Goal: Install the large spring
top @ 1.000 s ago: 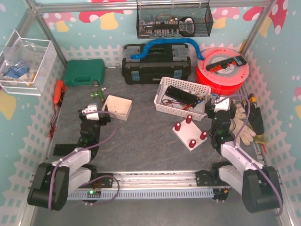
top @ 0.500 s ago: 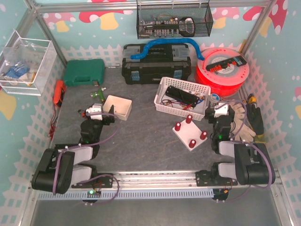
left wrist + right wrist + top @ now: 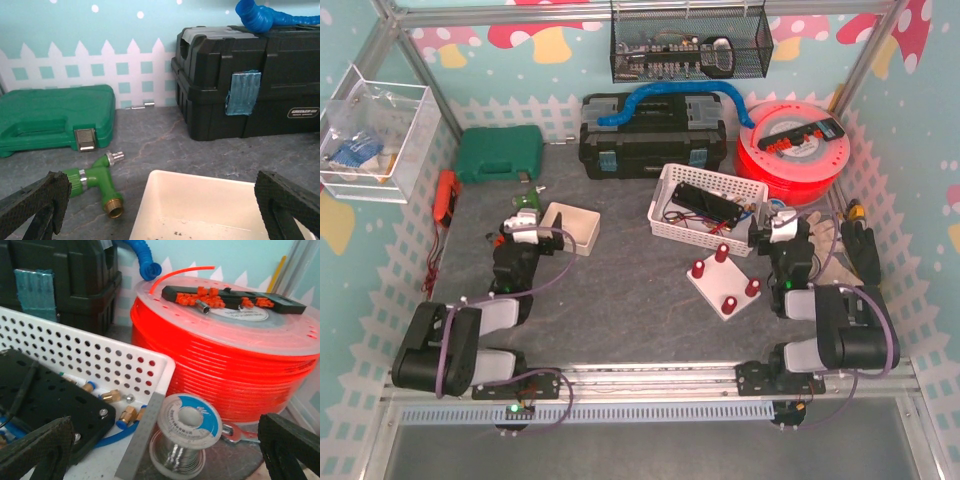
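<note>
Both spread wide: left claw (image 3: 160, 207) just beside the white tray (image 3: 200, 176), right claw (image 3: 160, 450) by the perforated basket (image 3: 100, 347) and solder spool (image 3: 189, 432). Red-peg plate (image 3: 725, 288) sits mid-tabletop (image 3: 620, 290). Can't tell where the large spring is.

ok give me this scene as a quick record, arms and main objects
left gripper: open, empty, above the near end of the white tray
ahead of left: green hose fitting, green case, black toolbox
right gripper: open, empty, at the corner of the perforated basket
ahead of right: solder spool, orange tubing reel
between arms: white plate with red pegs
large spring: not identifiable in any view
</note>
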